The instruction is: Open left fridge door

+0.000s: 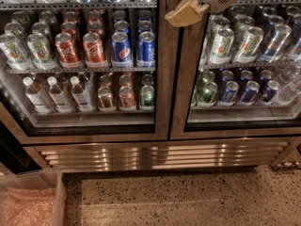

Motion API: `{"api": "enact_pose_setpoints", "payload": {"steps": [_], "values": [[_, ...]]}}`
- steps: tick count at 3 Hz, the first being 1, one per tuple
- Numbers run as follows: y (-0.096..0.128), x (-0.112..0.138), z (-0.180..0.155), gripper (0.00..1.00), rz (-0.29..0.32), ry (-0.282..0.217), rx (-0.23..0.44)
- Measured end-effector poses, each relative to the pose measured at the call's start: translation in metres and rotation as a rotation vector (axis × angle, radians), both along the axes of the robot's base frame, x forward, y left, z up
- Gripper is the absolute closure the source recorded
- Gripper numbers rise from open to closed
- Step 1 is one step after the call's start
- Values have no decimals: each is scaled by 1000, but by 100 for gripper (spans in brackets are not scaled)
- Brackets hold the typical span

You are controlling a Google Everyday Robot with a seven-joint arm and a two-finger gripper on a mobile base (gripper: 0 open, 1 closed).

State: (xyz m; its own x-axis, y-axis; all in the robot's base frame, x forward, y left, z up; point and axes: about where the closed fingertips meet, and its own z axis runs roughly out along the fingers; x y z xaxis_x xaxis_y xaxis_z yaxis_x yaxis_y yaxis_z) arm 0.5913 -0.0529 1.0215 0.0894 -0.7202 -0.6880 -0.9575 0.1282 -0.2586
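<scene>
Where steel frames [170, 102] meet, tan wedge gripper [178, 17], grip unclear, glassy left fridge door [84, 93].

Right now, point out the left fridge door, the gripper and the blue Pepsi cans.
left fridge door [162, 79], camera view, on its right steel frame.
gripper [184, 14], camera view, on its tan tip, up top where the doors meet.
blue Pepsi cans [121, 50], camera view, on the left can's label.
</scene>
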Motion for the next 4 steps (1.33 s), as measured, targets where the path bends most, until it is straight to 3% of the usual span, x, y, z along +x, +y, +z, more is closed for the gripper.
{"api": "enact_pose_setpoints", "payload": {"steps": [4], "values": [[-9, 2, 9, 100, 0, 1, 5]]}}
